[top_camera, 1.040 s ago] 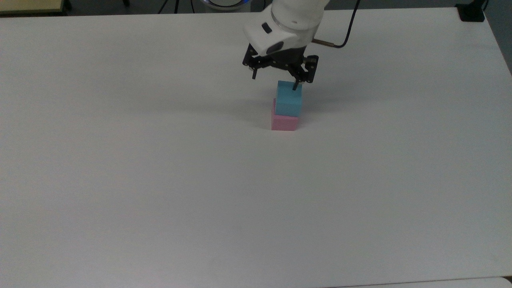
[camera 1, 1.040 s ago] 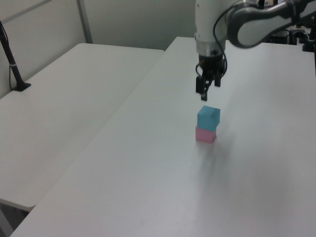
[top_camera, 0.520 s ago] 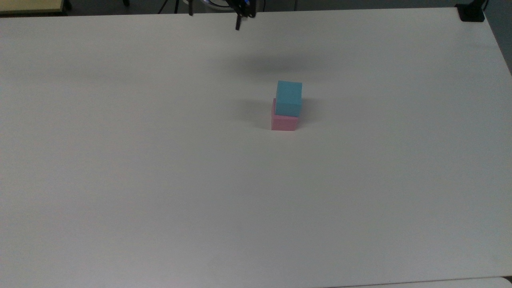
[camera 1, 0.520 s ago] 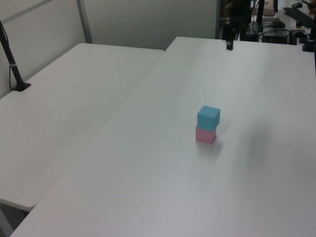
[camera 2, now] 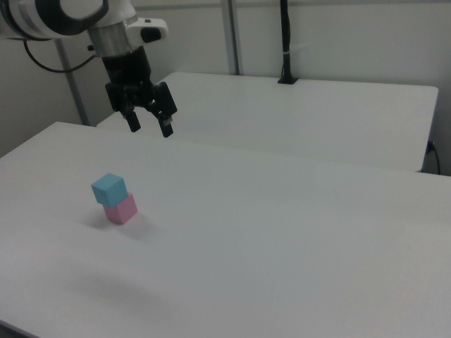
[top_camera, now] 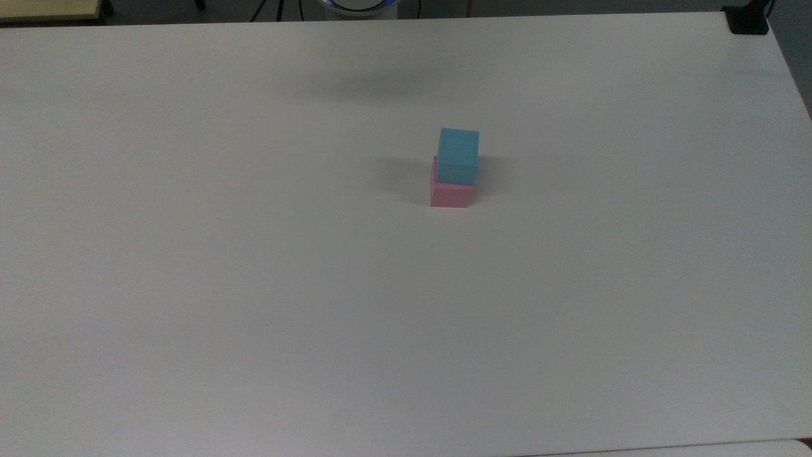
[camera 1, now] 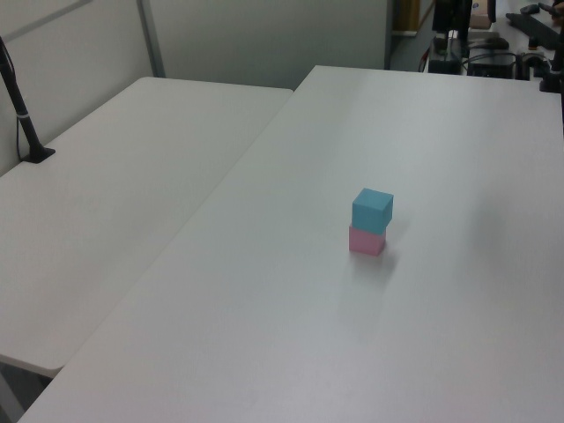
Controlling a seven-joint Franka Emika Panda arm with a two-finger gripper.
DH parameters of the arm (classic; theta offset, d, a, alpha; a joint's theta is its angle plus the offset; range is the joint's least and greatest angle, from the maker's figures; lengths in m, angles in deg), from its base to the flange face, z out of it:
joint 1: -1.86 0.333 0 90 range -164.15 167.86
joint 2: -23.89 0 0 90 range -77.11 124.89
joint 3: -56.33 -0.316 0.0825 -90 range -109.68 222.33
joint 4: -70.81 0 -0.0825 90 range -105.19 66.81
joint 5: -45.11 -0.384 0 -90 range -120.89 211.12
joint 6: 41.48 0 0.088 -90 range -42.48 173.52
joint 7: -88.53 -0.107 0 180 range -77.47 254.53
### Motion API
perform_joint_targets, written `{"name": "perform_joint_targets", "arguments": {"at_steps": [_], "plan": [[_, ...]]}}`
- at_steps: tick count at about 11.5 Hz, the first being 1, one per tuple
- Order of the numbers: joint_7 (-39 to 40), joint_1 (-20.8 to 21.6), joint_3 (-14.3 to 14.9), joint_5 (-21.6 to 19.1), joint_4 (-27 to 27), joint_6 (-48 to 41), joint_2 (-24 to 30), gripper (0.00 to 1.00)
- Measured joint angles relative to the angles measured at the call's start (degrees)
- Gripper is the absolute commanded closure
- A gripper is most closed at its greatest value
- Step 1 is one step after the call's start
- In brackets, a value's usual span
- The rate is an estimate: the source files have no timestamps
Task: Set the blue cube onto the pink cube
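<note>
Item 1, gripper [camera 2: 149, 127]: at the right view's upper left, raised high above the table [camera 2: 296, 232], fingers spread apart, nothing between them.

Item 2, blue cube [camera 2: 109, 190]: below the gripper and toward the right view's lower left, well apart from it. It rests on top of item 3, turned slightly out of line with it.

Item 3, pink cube [camera 2: 122, 208]: flat on the table, carrying the blue cube.

Relation of note: the stack lies down and away from the gripper, with clear air between them. Judged from this, the placement looks complete and any coming move is likely a retreat, not a reach.

View differences: the top view gives the blue cube [top_camera: 458, 156] overhanging the pink cube [top_camera: 450, 193] toward the top view's right, possibly a perspective effect. The left view shows blue cube [camera 1: 372, 210] on pink cube [camera 1: 366, 241] with its corner rotated. The right view alone gives the gripper's height above the stack.
</note>
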Motion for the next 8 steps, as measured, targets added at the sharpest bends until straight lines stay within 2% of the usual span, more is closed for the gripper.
{"name": "perform_joint_targets", "arguments": {"at_steps": [3,8], "plan": [[2.3,0.0,1.5,-0.3,1.2,0.0,0.3,0.0],[3.2,0.0,3.9,-5.1,2.7,-1.1,0.3,0.0]]}}
